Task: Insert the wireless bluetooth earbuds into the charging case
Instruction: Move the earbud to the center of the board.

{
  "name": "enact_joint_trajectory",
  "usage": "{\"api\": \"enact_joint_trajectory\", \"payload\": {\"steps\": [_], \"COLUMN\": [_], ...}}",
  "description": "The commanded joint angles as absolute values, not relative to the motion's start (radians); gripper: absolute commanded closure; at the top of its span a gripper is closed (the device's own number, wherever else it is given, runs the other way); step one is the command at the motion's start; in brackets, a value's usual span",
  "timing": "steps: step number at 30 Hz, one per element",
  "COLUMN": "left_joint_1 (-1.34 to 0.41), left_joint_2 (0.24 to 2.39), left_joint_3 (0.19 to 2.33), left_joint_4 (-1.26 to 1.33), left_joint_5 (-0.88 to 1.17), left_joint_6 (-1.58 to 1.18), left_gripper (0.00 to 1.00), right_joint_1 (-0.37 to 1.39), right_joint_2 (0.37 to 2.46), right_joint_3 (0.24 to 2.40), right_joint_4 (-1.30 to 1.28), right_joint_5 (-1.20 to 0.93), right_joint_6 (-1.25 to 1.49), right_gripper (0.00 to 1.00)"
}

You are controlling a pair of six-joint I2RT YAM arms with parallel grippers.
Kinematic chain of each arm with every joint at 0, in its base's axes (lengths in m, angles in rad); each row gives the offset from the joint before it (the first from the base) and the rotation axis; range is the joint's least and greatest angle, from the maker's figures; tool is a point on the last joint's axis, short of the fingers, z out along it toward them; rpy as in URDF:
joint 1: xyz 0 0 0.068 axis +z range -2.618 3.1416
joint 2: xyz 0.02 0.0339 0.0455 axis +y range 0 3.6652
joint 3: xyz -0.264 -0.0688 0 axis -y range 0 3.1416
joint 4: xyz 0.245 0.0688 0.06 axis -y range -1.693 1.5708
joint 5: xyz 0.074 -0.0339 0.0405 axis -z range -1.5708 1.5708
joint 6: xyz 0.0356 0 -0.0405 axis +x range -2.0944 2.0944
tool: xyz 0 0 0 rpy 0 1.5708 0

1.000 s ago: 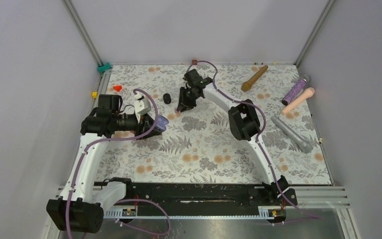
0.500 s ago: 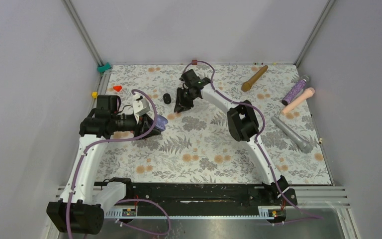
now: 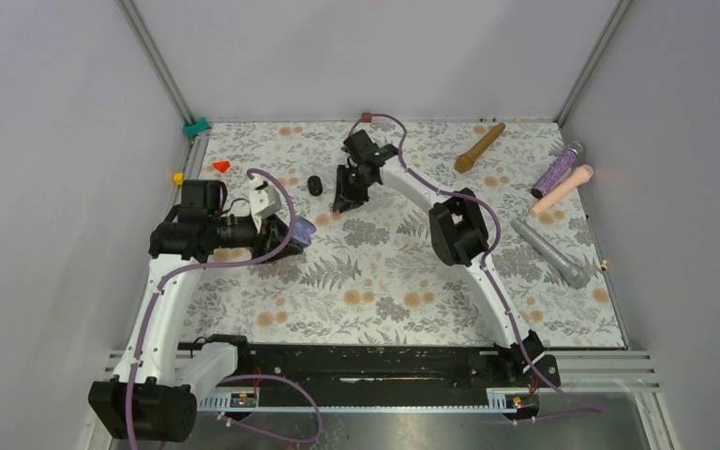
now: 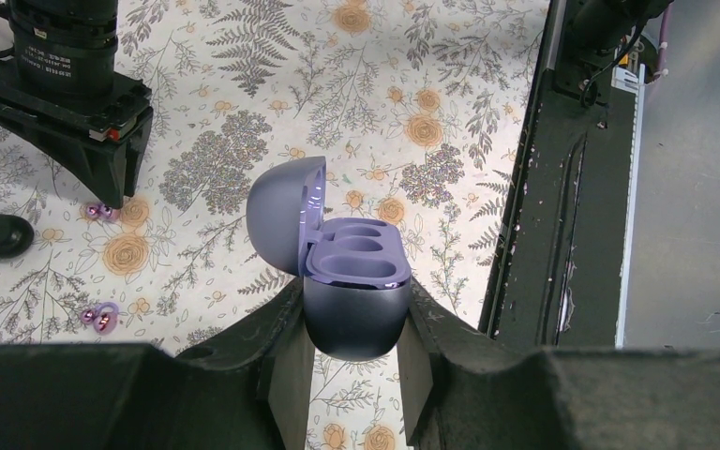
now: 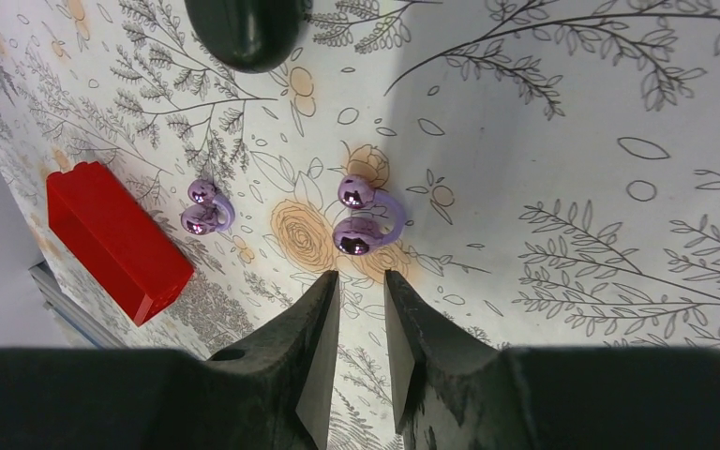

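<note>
1. Left wrist view: the left gripper [image 4: 352, 298] clamps the base of a rounded lavender plastic charging case [image 4: 356, 328] between both fingers. The lid is hinged up and two wells show.
2. The right gripper [image 5: 361, 281] has its fingers a narrow slit apart and grips nothing. Its tips sit just short of a glossy purple clip-shaped earbud [image 5: 367, 217], perhaps grazing the floral tablecloth [image 5: 562, 187].
3. A second purple earbud [image 5: 206, 208] lies near the first, beside a red rectangular block [image 5: 117, 239].
4. White print on the right arm's black wrist collar [image 4: 61, 70] is too small to read.

Floral table [image 3: 384, 281]: two purple earbuds [image 5: 367, 216] [image 5: 206, 208], black pod [image 3: 314, 185], red block [image 5: 117, 239], wooden rod [image 3: 479, 147], grey tube [image 3: 549, 252]
</note>
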State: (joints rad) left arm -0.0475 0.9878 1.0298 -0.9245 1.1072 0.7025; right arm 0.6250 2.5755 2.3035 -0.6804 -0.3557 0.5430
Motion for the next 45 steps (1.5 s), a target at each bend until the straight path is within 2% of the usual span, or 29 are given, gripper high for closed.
{"api": "enact_joint_trajectory", "payload": {"steps": [1,8,15,23,45], "left_joint_1": [-0.040,-0.038,-0.038,-0.035,-0.035], "left_joint_2": [0.969,0.985,0.996,0.997,0.996], "left_joint_3": [1.028,1.047,1.051,1.061,1.069], "left_joint_4": [-0.896,-0.931,-0.939,-0.953,-0.968], "left_joint_5": [1.164,1.169,1.168,1.168,1.172], "left_joint_6": [0.719,0.745,0.747,0.753,0.754], "left_gripper": [1.00,1.00,1.00,1.00,1.00], "right_joint_1": [0.609,0.605,0.608,0.629,0.675], "right_joint_2": [2.558,2.577,2.589,2.592,2.626], "right_joint_3": [2.318,2.330,2.350,2.369,2.445], "right_joint_4": [-0.705,-0.710,-0.724,-0.736,-0.742], "right_joint_5": [-0.336,-0.315,-0.291,-0.220,-0.119], "right_joint_6": [0.555,0.571,0.568,0.545,0.486], "right_gripper": [0.69,0.70,0.75,0.71,0.74]}}
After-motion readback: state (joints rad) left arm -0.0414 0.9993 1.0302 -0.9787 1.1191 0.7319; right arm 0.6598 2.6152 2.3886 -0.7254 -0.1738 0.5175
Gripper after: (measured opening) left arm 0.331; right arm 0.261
